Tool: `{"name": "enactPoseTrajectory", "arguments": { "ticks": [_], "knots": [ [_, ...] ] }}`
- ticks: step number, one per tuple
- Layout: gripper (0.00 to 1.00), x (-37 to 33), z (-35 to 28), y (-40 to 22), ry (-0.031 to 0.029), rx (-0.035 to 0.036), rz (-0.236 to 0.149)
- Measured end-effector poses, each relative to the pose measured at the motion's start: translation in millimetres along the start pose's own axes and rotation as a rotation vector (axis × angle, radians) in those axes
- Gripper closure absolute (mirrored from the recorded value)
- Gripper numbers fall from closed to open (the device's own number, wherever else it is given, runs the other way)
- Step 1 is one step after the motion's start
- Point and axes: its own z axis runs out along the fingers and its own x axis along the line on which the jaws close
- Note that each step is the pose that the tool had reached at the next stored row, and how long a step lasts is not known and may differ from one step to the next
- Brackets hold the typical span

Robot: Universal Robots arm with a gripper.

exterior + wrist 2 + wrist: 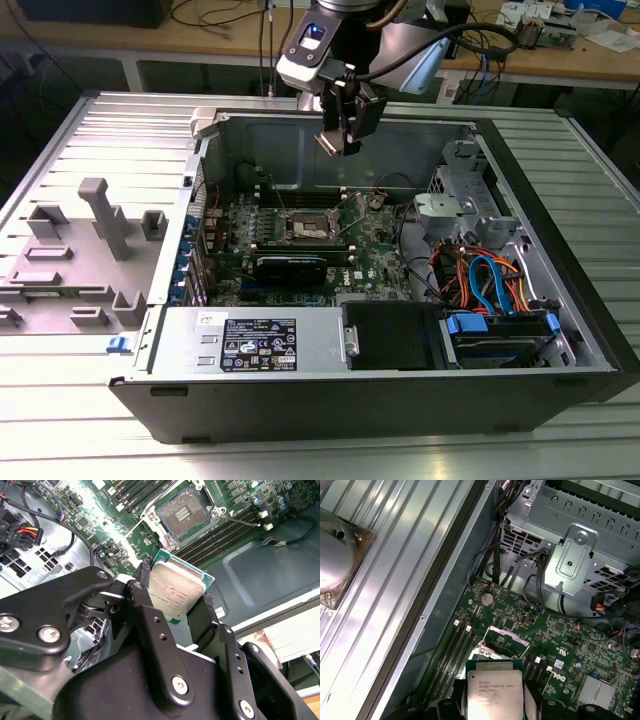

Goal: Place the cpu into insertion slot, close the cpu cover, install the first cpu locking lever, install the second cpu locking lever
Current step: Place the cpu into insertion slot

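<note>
My gripper (341,138) hangs above the open computer case, shut on the cpu (175,592). The cpu is a small square chip with a silvery top and a green edge, pinched between the black fingers (145,577) by two opposite sides. It also shows in the first wrist view as the cpu (495,690). Well below it lies the insertion slot (182,514), a dark square socket with a silver rim on the green motherboard (370,250), and nothing sits in it. The silver cpu cover (509,634) stands swung up at the slot's edge. A thin metal lever (241,521) sticks out beside the slot.
Long black memory slots (220,535) flank the socket. A coin battery (487,599) sits on the board near a metal drive cage (575,555). Coloured cables (490,280) and a power supply (255,345) fill the case's near side. A grey fixture (100,215) stands at the exterior view's left.
</note>
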Motion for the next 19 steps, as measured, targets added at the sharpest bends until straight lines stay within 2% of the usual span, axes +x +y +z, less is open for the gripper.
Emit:
{"name": "enactPoseTrajectory", "arguments": {
  "ticks": [19],
  "knots": [
    [0.45,0.0,0.0,0.0,0.0007,-0.0008,0.008]
  ]
}}
